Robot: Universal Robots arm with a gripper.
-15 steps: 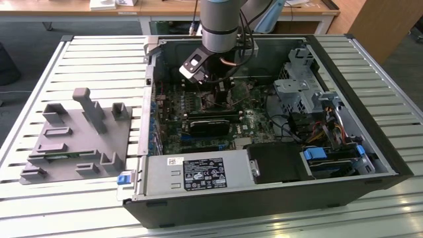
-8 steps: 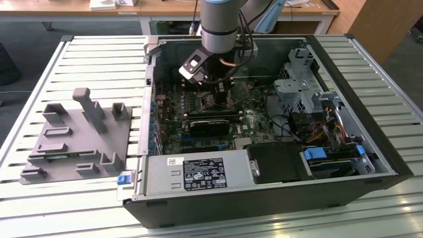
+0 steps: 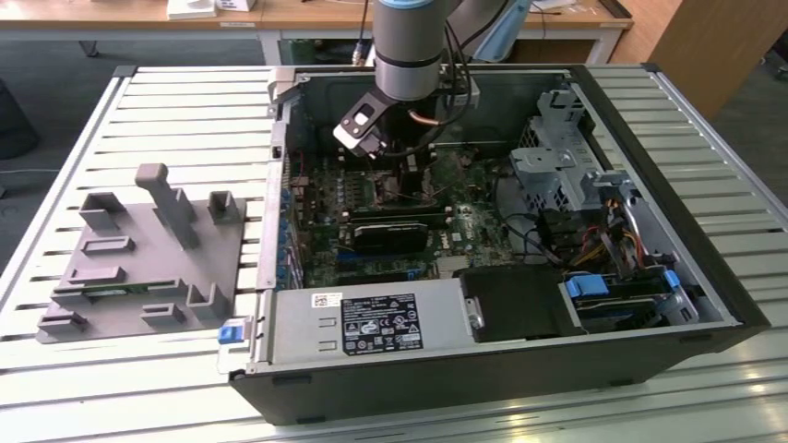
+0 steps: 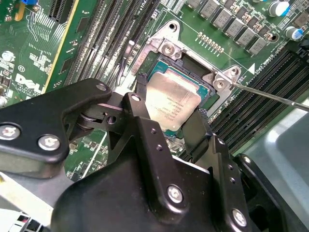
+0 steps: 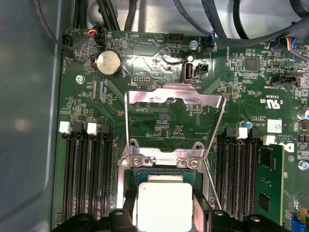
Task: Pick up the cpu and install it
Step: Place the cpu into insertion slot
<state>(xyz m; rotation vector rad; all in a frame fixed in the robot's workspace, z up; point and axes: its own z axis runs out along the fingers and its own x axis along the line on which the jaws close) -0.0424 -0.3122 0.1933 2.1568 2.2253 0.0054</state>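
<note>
In the exterior view, one robot arm [image 3: 412,46] is reaching down into one open computer case [image 3: 689,305]. Its gripper [image 3: 404,164] is hanging over the far part of the motherboard [image 3: 369,198]. One power supply [image 3: 364,323] is sitting at the case's near edge. One grey fixture plate [image 3: 124,277] with several upright posts is lying at the exterior view's left, well apart from the case. Both are resting on a slatted metal table [image 3: 185,101]. Wooden desks [image 3: 308,14] and carpet are showing beyond it.

In the second wrist view, the gripper [image 4: 169,112] is narrowed onto one cpu [image 4: 171,99], its two black fingers [image 4: 141,113] pressing on opposite edges. The cpu is sitting in the socket [image 4: 192,63] opening; how fully it is seated I cannot tell. Two screws are holding the hinge bracket [image 4: 219,83], and one lever wire [image 4: 270,94] is sticking out beside it.

In the first wrist view, the gripper [image 5: 165,217] is clasping the cpu [image 5: 165,200]. One load plate [image 5: 174,96] is lying folded open. One coin cell [image 5: 108,63] and one memory stick [image 5: 270,188] are sitting on the board.
</note>
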